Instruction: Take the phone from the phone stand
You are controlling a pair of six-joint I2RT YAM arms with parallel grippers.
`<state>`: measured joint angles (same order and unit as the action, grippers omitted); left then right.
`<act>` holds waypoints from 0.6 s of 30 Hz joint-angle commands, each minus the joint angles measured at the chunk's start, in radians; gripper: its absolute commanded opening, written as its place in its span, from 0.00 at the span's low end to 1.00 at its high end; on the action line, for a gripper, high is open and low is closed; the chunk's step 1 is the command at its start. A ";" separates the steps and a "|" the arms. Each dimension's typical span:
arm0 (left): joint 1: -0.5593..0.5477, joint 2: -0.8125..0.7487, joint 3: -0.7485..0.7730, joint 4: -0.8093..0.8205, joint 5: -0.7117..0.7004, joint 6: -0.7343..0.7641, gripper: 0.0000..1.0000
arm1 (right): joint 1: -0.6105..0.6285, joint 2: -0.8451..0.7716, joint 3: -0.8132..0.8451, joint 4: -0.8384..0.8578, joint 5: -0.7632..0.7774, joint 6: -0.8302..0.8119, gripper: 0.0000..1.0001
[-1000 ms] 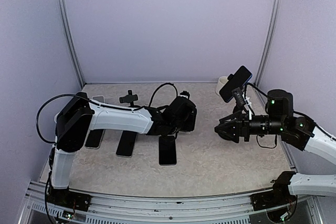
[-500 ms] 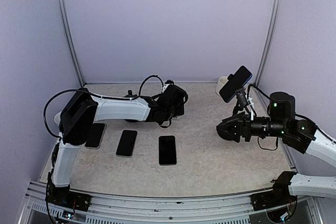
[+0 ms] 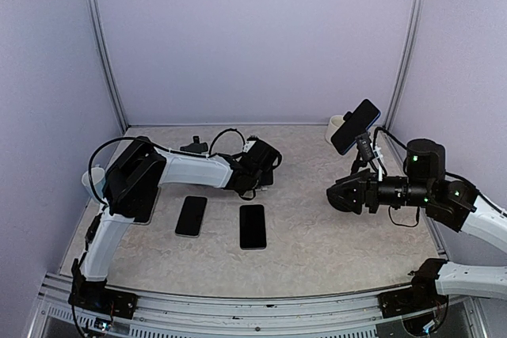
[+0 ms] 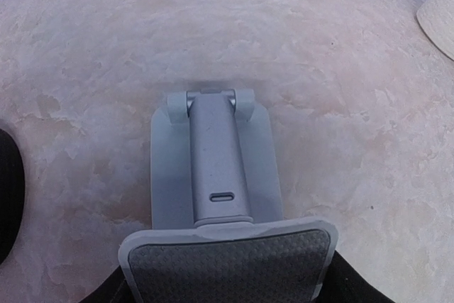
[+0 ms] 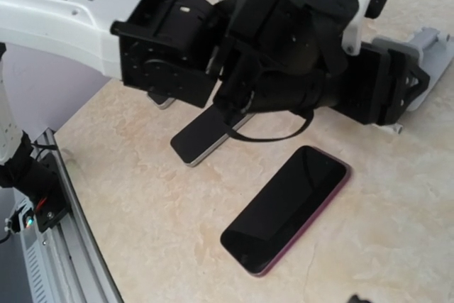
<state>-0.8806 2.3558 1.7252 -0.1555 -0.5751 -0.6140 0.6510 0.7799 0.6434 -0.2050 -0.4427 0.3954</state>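
Grey stand (image 4: 213,168) fills left wrist view, empty, my left hand (image 3: 255,165) low, jaws gripping its plate. Phones (image 3: 253,225) flat on table (image 3: 317,251), one still propped far right (image 3: 354,126). Right hand (image 3: 339,195) apart, idle.

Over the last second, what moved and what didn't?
The left arm lowered its gripper away from the phone it was over, back toward the far side of the table, jaws gripping the grey stand. That phone now lies in plain view. The right gripper barely moved and stays open. The other flat phone and the phone on the stand kept their places.
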 commanded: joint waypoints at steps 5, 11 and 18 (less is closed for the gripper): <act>0.020 0.011 0.037 -0.011 0.034 -0.022 0.67 | -0.010 -0.016 0.014 -0.011 0.028 0.018 0.73; 0.005 -0.044 0.025 -0.008 0.047 0.016 0.99 | -0.010 -0.024 0.037 -0.029 0.064 0.036 0.75; -0.067 -0.185 -0.020 0.074 0.072 0.137 0.99 | -0.012 -0.053 0.064 -0.068 0.184 0.116 0.79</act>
<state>-0.8917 2.3074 1.7279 -0.1627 -0.5243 -0.5709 0.6510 0.7670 0.6647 -0.2428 -0.3538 0.4480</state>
